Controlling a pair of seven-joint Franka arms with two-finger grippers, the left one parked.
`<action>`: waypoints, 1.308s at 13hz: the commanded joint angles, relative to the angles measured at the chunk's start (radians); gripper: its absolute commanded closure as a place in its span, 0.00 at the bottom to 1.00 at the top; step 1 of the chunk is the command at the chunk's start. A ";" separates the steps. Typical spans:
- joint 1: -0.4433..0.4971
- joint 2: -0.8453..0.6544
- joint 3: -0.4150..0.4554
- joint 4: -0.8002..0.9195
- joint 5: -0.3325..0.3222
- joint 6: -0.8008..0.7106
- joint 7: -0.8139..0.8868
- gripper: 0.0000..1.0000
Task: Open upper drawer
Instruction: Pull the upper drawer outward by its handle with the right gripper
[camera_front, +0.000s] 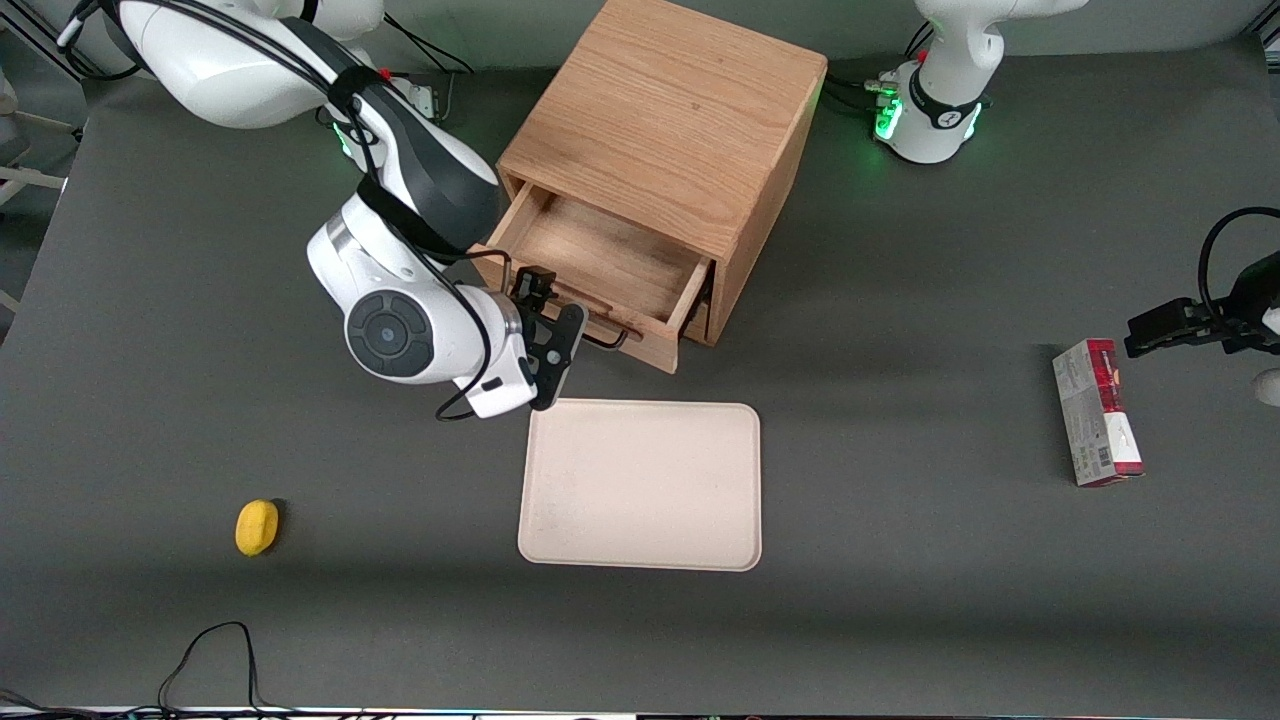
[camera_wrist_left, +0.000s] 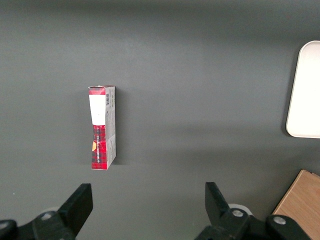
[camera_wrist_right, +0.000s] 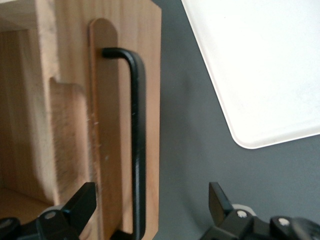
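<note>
Grey worktop (camera_front: 950, 560): matte dark surface carrying everything listed here.
Cabinet (camera_front: 665, 130): oak cube standing farther from the front camera than the tray, its drawer front turned at an angle toward the working arm's end of the worktop.
Upper drawer (camera_front: 600, 262): pulled well out of the cabinet, its bare wooden floor open to view from above; its front panel is the part nearest the tray.
Tray (camera_front: 642, 485): cream, rounded corners, lying flat just in front of the pulled-out drawer, with a narrow strip of worktop between the two.
Claw (camera_wrist_right: 147, 202): spread wide at the drawer's front panel, one finger (camera_wrist_right: 75, 205) over the wood of the drawer and the other over the grey worktop beside the tray; the black bar runs between them and neither fingertip is seen pressing on it.
Handle (camera_wrist_right: 137, 145): thin black wire bar, bent at its end into the oak front.
Carton (camera_front: 1097, 412): red and white, lying flat toward the parked arm's end of the worktop, well apart from the cabinet.
Yellow object (camera_front: 257, 527): small and rounded, lying toward the working arm's end, nearer the front camera than the claw.
</note>
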 joint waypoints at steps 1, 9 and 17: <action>0.016 0.054 -0.001 0.059 -0.016 0.040 -0.016 0.00; 0.030 0.097 -0.003 0.062 -0.109 0.115 -0.027 0.00; 0.027 0.156 -0.138 0.241 -0.131 0.120 -0.092 0.00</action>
